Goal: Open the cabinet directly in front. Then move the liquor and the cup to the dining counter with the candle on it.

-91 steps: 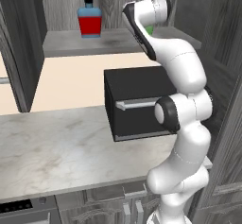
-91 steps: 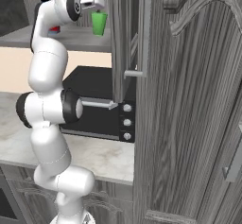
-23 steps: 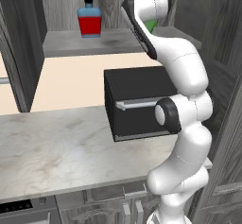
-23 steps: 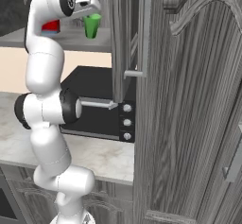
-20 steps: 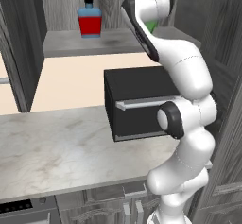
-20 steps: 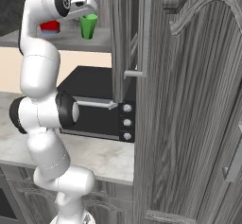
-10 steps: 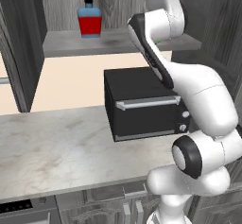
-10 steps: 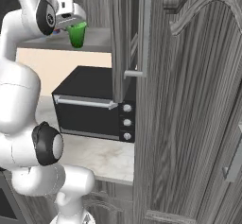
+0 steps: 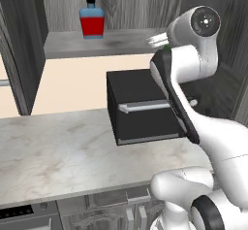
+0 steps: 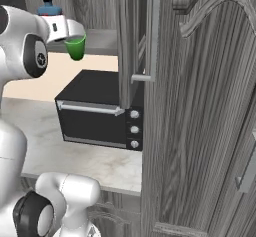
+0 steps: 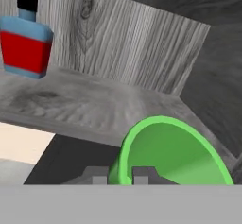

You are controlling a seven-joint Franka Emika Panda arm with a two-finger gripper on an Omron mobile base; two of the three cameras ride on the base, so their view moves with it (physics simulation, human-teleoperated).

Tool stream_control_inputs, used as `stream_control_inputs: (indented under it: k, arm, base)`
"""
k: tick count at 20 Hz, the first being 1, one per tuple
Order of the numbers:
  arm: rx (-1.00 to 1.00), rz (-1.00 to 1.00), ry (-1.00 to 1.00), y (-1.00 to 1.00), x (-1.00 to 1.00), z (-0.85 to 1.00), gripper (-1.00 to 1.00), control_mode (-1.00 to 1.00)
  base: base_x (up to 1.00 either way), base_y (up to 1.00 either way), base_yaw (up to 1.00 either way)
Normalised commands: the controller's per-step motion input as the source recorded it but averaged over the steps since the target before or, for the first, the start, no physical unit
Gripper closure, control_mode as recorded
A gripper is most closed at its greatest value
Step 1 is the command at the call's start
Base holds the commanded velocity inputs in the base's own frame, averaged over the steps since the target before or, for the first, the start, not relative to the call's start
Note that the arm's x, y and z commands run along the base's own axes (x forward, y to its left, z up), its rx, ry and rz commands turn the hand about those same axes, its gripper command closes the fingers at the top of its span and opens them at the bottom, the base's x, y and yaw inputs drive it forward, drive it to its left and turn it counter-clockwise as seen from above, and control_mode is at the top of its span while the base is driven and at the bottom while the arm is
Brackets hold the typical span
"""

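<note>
The cabinet (image 10: 134, 41) stands open, its shelf (image 9: 111, 43) bare wood. On the shelf's left part stands the liquor (image 9: 91, 20) (image 11: 26, 48), upright; its top peeks over my hand as the liquor (image 10: 48, 5). My gripper (image 10: 67, 31) (image 11: 120, 175) is shut on the rim of the green cup (image 10: 76, 47) (image 11: 175, 157), one finger inside and one outside. The cup hangs in the air in front of the shelf's edge, above the microwave. A green sliver of the cup (image 9: 166, 47) shows behind my forearm. The dining counter and the candle are out of view.
A black microwave (image 9: 140, 107) (image 10: 100, 116) sits on the marble counter (image 9: 63, 151) under the cabinet. The open right door with its silver bar handle (image 10: 154, 31) juts out right of the cup. The left door (image 9: 19, 54) stands open at the far left.
The arm has drawn back from the cabinet, carrying the cup off the shelf, outward and down. The liquor has stayed in place.
</note>
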Motion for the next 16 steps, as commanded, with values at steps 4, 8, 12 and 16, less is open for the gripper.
stream_control_inputs:
  k: [4, 8, 12, 16]
  arm:
    - [0.01, 0.0, -0.06, -0.03, -1.0, 0.06, 1.0, -1.0]
    - [0.0, 0.04, 0.0, 0.0, -0.99, 0.09, 1.0, -1.0]
    - [0.0, 0.07, 0.0, 0.0, -0.89, 0.01, 1.0, -1.0]
    - [0.0, 0.08, 0.0, 0.0, -0.92, 0.0, 1.0, -1.0]
  base:
    - [0.0, 0.0, 0.0]
    - [0.0, 0.0, 0.0]
    - [0.0, 0.0, 0.0]
    - [0.0, 0.0, 0.0]
